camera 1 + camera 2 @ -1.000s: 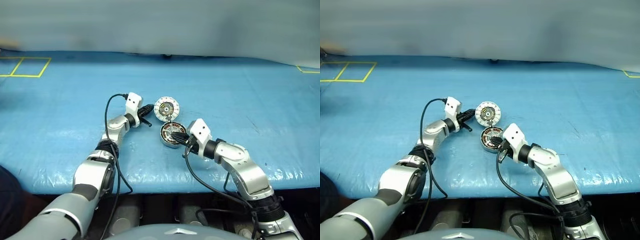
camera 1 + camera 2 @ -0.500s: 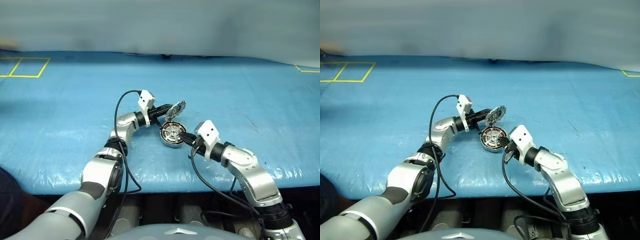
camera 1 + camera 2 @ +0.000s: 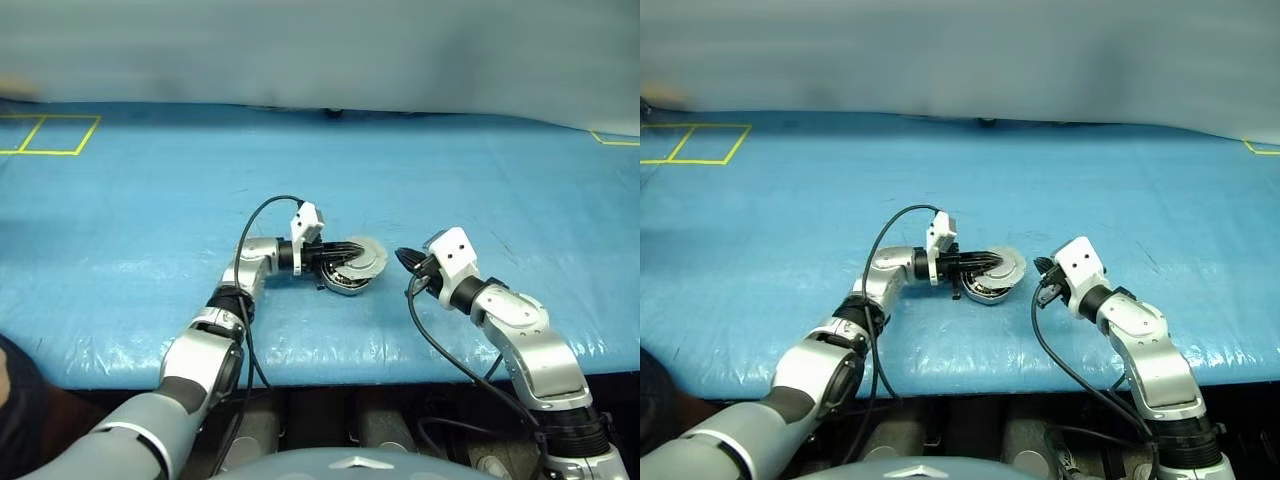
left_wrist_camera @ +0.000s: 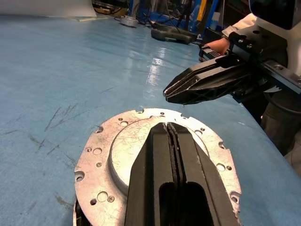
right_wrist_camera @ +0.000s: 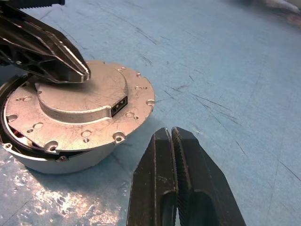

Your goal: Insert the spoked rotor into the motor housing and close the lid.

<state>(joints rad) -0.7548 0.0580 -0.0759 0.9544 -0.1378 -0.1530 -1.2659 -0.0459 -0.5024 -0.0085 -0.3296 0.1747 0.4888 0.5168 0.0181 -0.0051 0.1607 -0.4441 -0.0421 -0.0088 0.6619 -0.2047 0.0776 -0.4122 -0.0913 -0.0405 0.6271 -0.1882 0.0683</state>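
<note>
The motor housing (image 5: 56, 162) sat on the blue table cover (image 3: 120, 220), with the lid (image 5: 75, 110) folded down over it, plain grey side up. The lid lay slightly tilted, so a dark gap with a glimpse of copper windings showed along one edge of the housing. The spoked rotor was hidden under the lid and could not be made out.

The left gripper (image 3: 352, 250) reached across the top of the lid, its fingers clenched together on nothing and resting on the raised grey centre. The right gripper (image 3: 404, 258) hovered just beside the housing, apart from it, on the side opposite the left arm. Its fingers were likewise pressed shut and empty, pointing toward the lid.
</note>
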